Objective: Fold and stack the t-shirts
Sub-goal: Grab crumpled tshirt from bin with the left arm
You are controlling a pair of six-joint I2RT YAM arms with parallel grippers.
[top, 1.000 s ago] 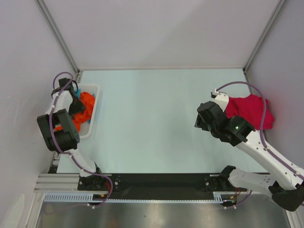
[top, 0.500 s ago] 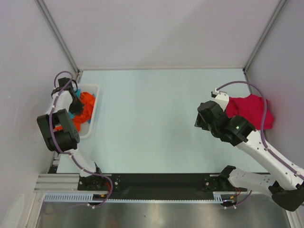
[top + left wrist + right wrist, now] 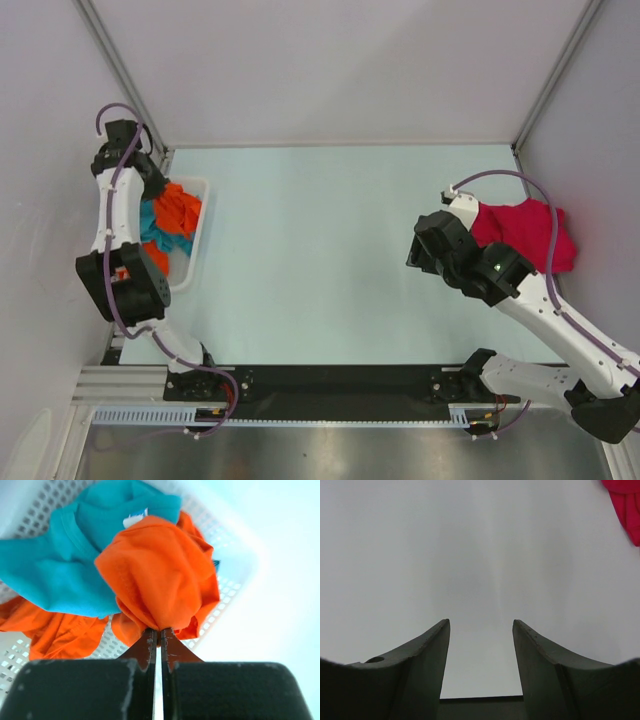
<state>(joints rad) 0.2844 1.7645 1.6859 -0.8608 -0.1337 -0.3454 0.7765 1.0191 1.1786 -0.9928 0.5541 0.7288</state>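
Teal t-shirt [image 3: 55,575] tangles with orange t-shirt [image 3: 160,575] in white mesh basket [image 3: 231,587].

Top camera overlooks the whole table [image 3: 330,250]; left wrist camera shares its basket [image 3: 234,576], close up.

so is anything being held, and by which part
The left gripper pinches a bunched fold of the bright orange cloth t-shirt; which part cannot be told. The right gripper is open, holding nothing.
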